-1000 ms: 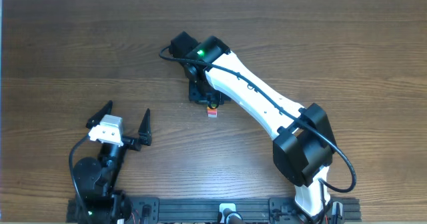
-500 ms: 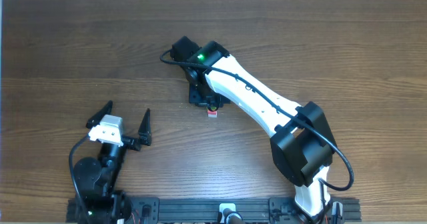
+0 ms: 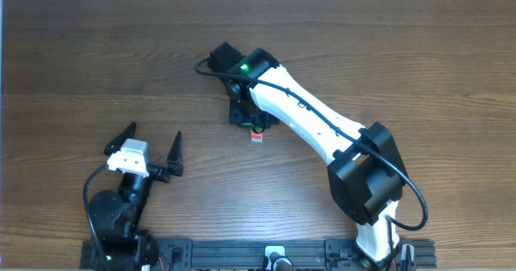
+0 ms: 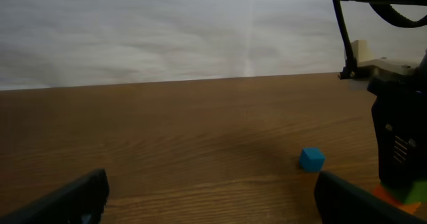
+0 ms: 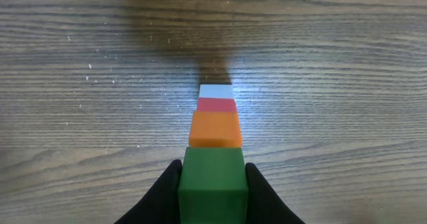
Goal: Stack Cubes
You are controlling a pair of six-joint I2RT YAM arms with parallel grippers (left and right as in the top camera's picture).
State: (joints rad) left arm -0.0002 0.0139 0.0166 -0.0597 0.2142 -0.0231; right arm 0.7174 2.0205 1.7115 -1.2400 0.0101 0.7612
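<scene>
Barely anything moved: your right arm [image 3: 310,118] shifted a hair over the last second, and your left arm [image 3: 121,198] stayed put. Your right gripper [image 5: 212,179] has its fingers clamped on the green cube [image 5: 212,184], one each side. Straight beyond the fingertips the orange cube [image 5: 215,129], red cube [image 5: 217,105] and a pale cube [image 5: 216,91] line up in one column down to the tabletop [image 5: 80,117]. Can't tell if green touches orange. From above, the arm hides the column except a red and pale sliver. Wood shows on both sides of these fingers. Your left gripper [image 3: 153,134] has its fingers spread wide. The blue cube [image 4: 311,159] lies ahead of them, apart from the column. The far tabletop edge is well beyond it.
</scene>
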